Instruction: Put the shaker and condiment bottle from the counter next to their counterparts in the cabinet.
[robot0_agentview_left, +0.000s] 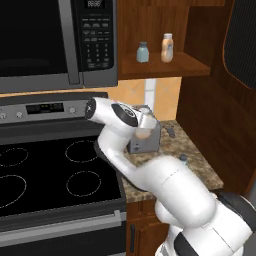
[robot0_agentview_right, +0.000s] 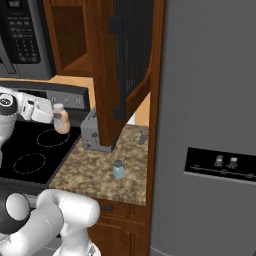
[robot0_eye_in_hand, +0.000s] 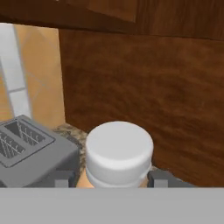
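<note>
Tool: my tool (robot0_eye_in_hand: 113, 179) is clenched on the slim peach-orange condiment bottle with a white cap (robot0_agentview_right: 61, 121), held above the stovetop edge beside the grey toaster (robot0_agentview_left: 144, 142).
Axis: bottle upright, cap up.
Shaker: one small blue-grey jar with grey cap (robot0_agentview_right: 118, 170) stands upright on the speckled granite table (robot0_agentview_right: 90, 172).
Cabinet shelf (robot0_agentview_left: 165, 67): one matching jar (robot0_agentview_left: 143, 52), one matching bottle (robot0_agentview_left: 167, 48), both upright.
</note>
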